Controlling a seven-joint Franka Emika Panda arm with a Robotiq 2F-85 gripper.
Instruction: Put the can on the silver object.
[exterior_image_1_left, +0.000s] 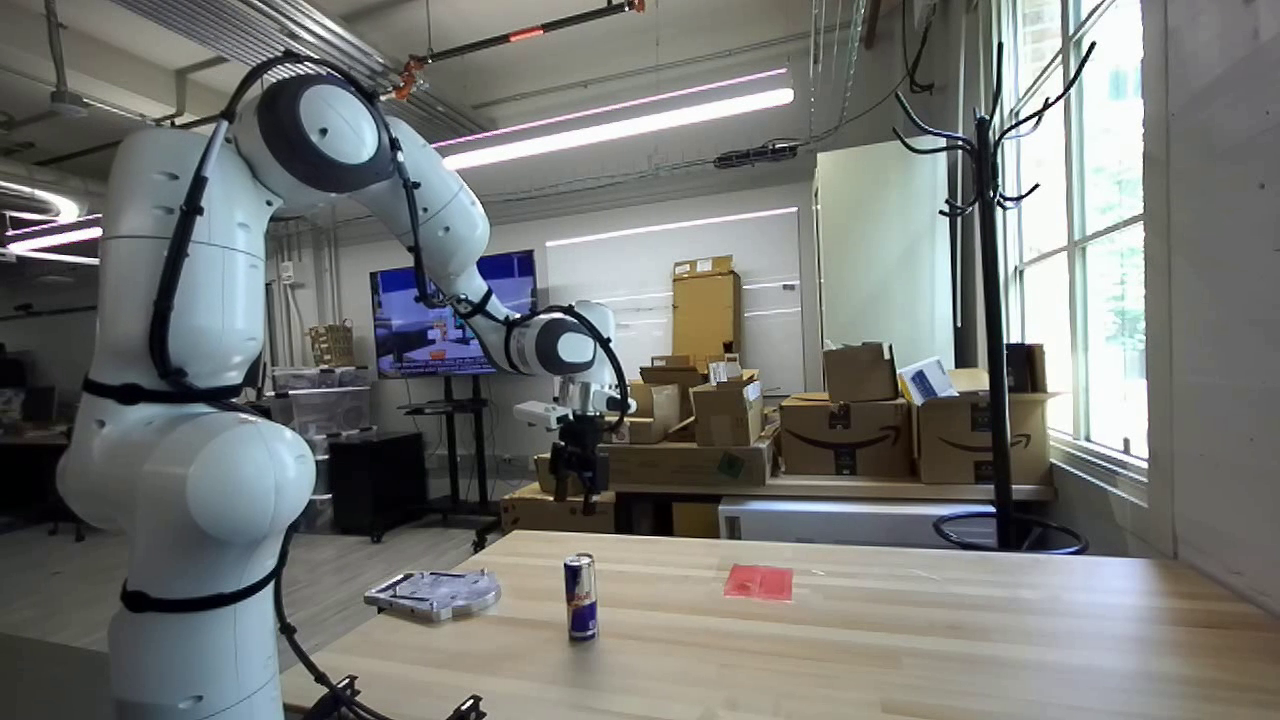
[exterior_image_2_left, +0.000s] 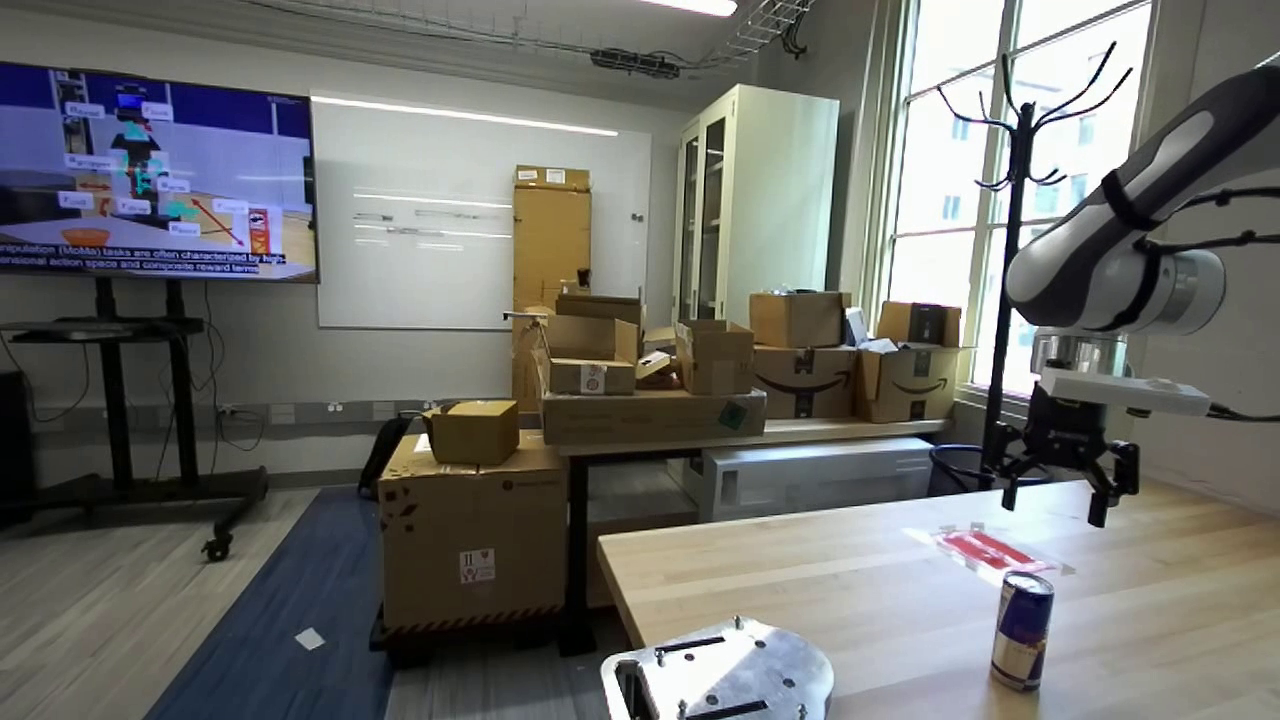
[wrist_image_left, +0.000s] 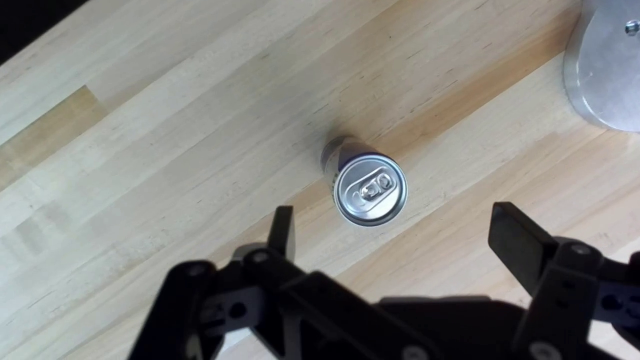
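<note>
The can (exterior_image_1_left: 581, 597) stands upright on the wooden table, dark blue and silver; it also shows in an exterior view (exterior_image_2_left: 1022, 632). In the wrist view its silvery top (wrist_image_left: 371, 190) lies just beyond the space between the fingers. The silver object (exterior_image_1_left: 437, 593) is a flat metal plate with slots, holes and small posts, at the table's edge; it also shows in an exterior view (exterior_image_2_left: 735, 665). Its rounded edge shows at the upper right of the wrist view (wrist_image_left: 607, 75). My gripper (wrist_image_left: 398, 235) is open and empty, above the table and higher than the can, not touching it (exterior_image_1_left: 575, 492) (exterior_image_2_left: 1053, 505).
A flat red item (exterior_image_1_left: 758, 582) lies on the table (exterior_image_1_left: 900, 650) beyond the can; it also shows in an exterior view (exterior_image_2_left: 990, 550). Cardboard boxes (exterior_image_1_left: 845, 435) stand on a bench behind the table. A black coat rack (exterior_image_1_left: 990, 330) stands near the window.
</note>
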